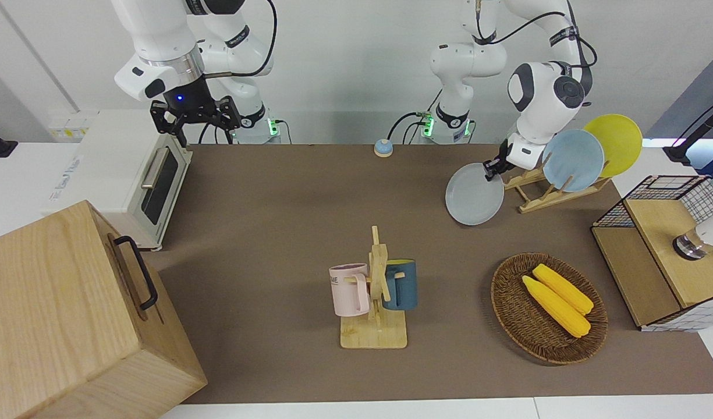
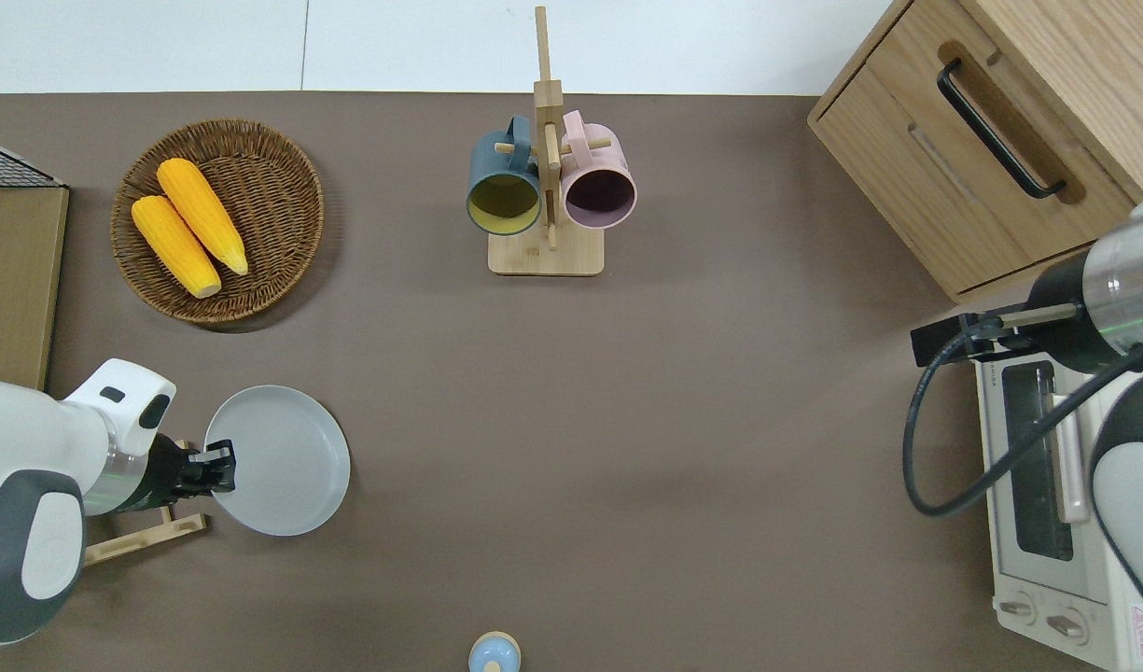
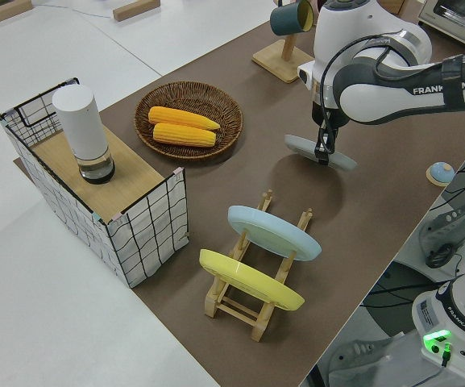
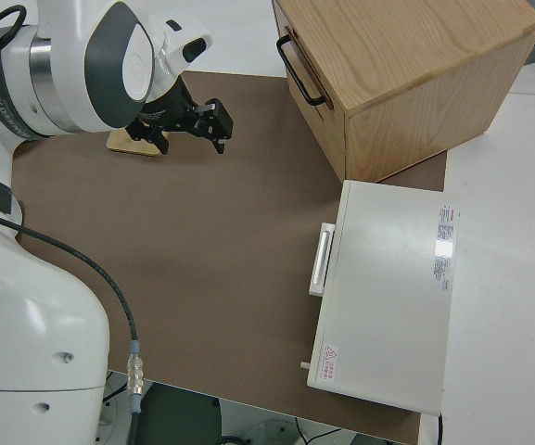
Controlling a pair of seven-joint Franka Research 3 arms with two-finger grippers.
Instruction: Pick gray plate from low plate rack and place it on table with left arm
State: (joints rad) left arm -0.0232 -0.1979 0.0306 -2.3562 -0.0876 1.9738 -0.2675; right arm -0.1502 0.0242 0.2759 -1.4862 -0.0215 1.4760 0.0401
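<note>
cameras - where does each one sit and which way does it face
Front: across the table, facing both arms; left gripper grips the gray plate.
Overhead: straight down; arms enter from the sides.
Left side: raised at the left arm's end, over the rack.
Right side: above the parked right arm.
Shared: front, overhead and left side show the plate.
</note>
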